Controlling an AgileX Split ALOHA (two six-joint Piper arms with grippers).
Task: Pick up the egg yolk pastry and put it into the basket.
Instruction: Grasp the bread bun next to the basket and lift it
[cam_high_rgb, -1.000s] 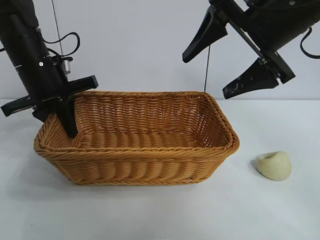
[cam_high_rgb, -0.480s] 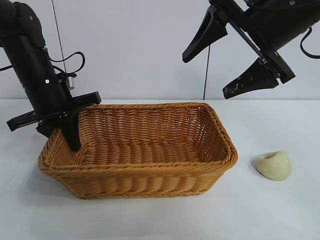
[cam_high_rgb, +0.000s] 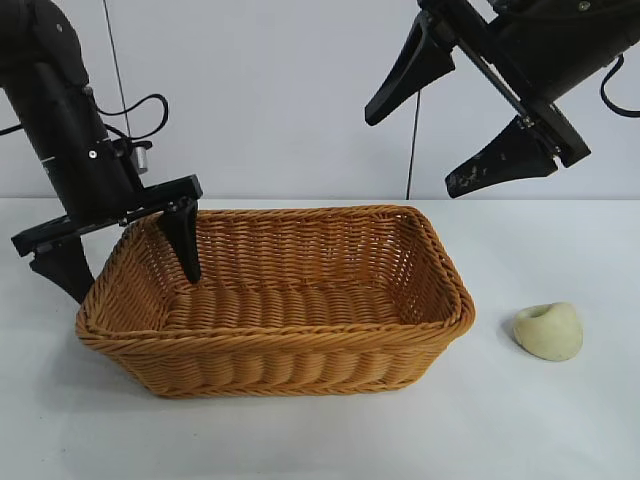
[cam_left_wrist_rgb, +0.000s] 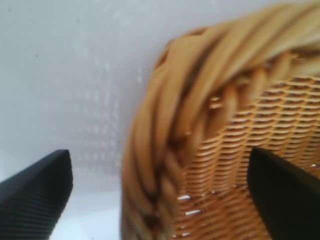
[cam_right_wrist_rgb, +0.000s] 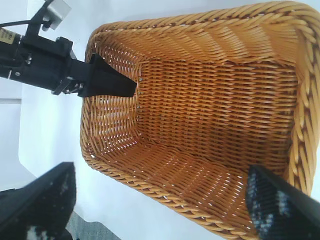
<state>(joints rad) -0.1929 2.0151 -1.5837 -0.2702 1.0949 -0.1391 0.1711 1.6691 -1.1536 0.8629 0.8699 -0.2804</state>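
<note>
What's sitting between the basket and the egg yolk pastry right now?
Nothing: the exterior view shows only bare white table between the basket and the egg yolk pastry.

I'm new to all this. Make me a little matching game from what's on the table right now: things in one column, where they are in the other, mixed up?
Things:
1. egg yolk pastry
2. basket
3. left gripper
4. right gripper

Places:
A. astride the basket's end wall, jaws open
B. high above the table, jaws open
C. on the bare table, outside the basket
D. mid-table, nothing inside

Pairs: 1-C, 2-D, 3-A, 4-B
</note>
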